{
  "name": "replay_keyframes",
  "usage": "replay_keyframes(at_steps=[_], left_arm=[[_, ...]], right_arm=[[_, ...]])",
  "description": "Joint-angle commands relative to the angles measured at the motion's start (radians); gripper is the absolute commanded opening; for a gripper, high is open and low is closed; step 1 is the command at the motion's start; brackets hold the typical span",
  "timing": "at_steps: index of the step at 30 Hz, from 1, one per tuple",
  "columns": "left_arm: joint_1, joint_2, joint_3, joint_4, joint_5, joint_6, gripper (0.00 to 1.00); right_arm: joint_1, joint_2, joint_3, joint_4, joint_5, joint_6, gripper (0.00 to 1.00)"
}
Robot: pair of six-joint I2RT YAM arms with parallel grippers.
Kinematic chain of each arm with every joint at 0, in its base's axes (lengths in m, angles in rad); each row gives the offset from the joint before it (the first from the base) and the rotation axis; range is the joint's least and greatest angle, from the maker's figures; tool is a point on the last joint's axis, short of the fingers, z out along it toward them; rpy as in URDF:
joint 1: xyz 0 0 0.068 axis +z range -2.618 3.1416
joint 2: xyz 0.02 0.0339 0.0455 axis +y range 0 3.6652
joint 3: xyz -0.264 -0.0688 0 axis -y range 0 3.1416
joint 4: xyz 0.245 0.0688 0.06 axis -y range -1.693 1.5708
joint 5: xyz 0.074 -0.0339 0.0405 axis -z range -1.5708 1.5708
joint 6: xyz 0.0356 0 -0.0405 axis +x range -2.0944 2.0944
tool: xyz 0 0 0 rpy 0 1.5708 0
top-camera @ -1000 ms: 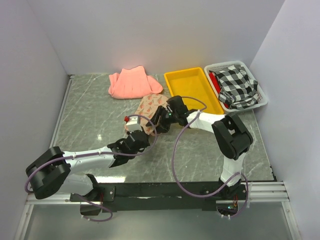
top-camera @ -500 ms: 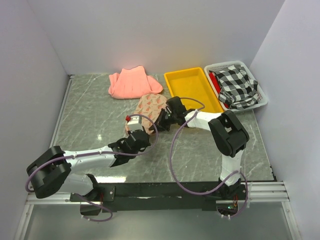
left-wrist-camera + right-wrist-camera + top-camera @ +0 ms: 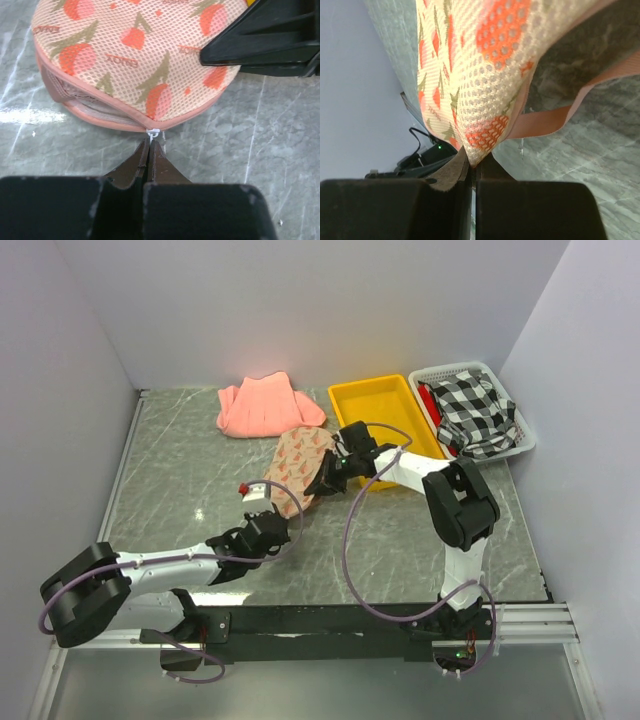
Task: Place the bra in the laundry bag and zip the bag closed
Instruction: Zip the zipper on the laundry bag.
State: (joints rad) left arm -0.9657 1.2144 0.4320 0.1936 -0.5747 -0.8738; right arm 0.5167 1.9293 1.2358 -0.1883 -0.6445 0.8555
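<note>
The laundry bag (image 3: 298, 462), a beige mesh pouch with red-orange prints and pink edging, lies mid-table. The left wrist view shows the bag (image 3: 135, 55) with its small white zip pull (image 3: 152, 132) at the near edge. My left gripper (image 3: 149, 146) is shut on that pull. Left of the pull the zip gapes open. My right gripper (image 3: 472, 161) is shut on a pinch of the bag's mesh (image 3: 480, 135), and the bag (image 3: 470, 65) hangs raised from it. In the top view the left gripper (image 3: 275, 520) and right gripper (image 3: 322, 483) flank the bag. The bra is hidden.
A salmon-pink folded cloth (image 3: 265, 405) lies at the back. A yellow tray (image 3: 348, 400) stands right of it. A white basket (image 3: 520, 445) holds a black-and-white checked cloth (image 3: 478, 410). Walls close in on the left, the back and the right.
My right gripper has shut on the bag's mesh and lifted its right side. The left arm has drawn back towards the near left with the zip pull.
</note>
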Motion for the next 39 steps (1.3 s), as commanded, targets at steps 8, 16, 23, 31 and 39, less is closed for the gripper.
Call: replay_keyframes(at_steps=[8,16,23,31,39], left_arm=[[-0.004,-0.021,-0.049,-0.115,-0.122,-0.057,0.01],[-0.005,0.046,-0.007,-0.227,-0.203,-0.146,0.01],[-0.005,0.051,-0.01,-0.226,-0.192,-0.157,0.01],[-0.007,0.042,0.052,-0.105,-0.133,-0.044,0.01],[-0.036,0.137,0.178,-0.054,-0.099,0.005,0.01]], right_arm=[[-0.049,0.086,0.214,-0.236,0.031,-0.275,0.0],[-0.069,0.083,0.281,-0.35,0.104,-0.38,0.0],[-0.072,0.123,0.37,-0.428,0.143,-0.431,0.04],[-0.072,0.016,0.201,-0.252,0.025,-0.293,0.73],[-0.058,-0.206,-0.107,-0.002,-0.056,-0.071,0.76]])
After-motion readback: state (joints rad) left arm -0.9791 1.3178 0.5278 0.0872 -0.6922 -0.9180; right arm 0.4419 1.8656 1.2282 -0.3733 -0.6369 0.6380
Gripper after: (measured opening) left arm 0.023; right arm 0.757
